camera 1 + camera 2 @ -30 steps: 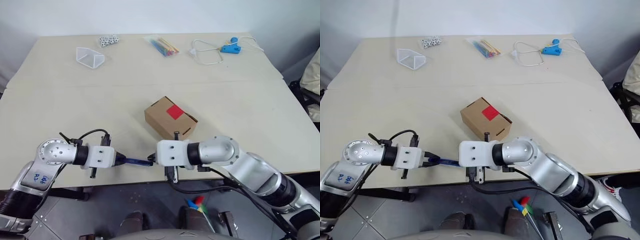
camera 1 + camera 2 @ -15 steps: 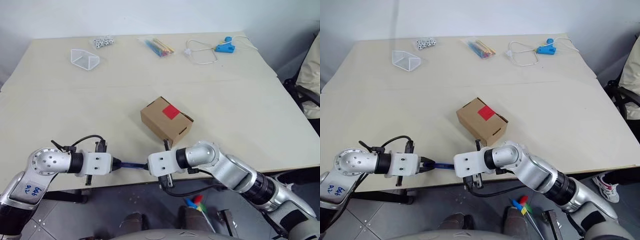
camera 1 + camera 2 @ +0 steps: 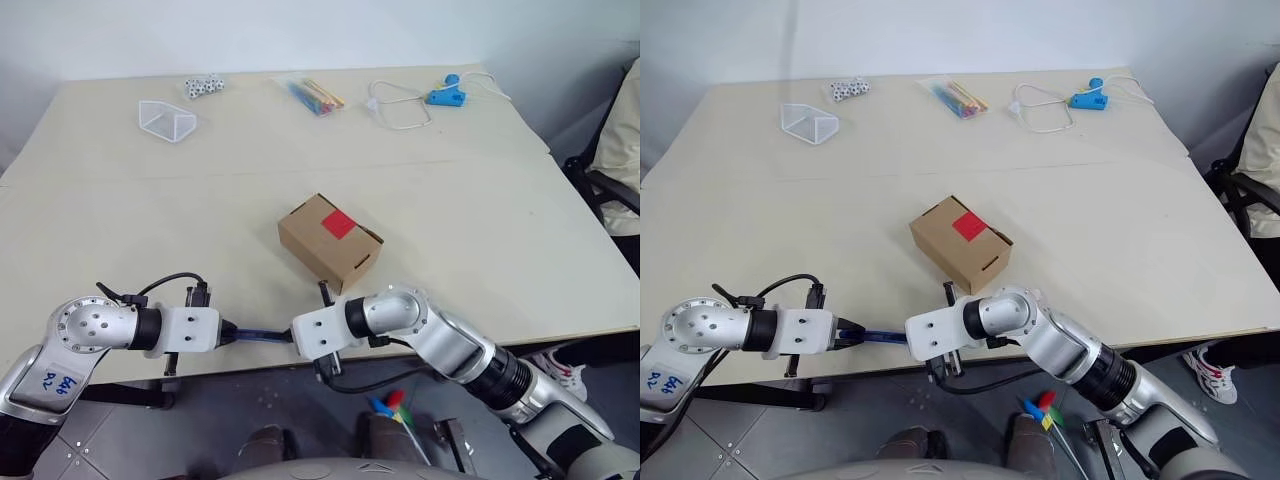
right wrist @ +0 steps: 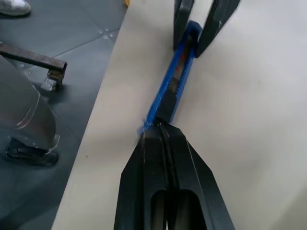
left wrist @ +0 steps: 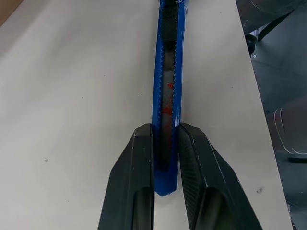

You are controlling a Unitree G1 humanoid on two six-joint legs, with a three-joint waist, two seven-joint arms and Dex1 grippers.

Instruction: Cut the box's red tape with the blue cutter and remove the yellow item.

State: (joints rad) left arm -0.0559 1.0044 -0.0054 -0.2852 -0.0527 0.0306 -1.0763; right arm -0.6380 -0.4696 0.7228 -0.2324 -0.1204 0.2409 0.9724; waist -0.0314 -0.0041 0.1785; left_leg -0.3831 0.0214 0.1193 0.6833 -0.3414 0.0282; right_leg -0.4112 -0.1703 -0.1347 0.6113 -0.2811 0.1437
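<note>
Blue cutter (image 3: pixel 262 336) spans between grippers near table edge: left gripper (image 5: pixel 166 158) pinches butt, right gripper (image 4: pixel 160 132) pressed together on tip; box (image 3: pixel 328 240) lies beyond.

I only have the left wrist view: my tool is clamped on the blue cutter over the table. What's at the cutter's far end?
Observer: The right tool, fingers shut together, meets the blue cutter at its far tip.
Operator: Where's the box?
Observer: The box sits further in on the table, apart from both tools.
Operator: Tape cut yet?
Observer: No, the red tape looks whole, flaps closed.
</note>
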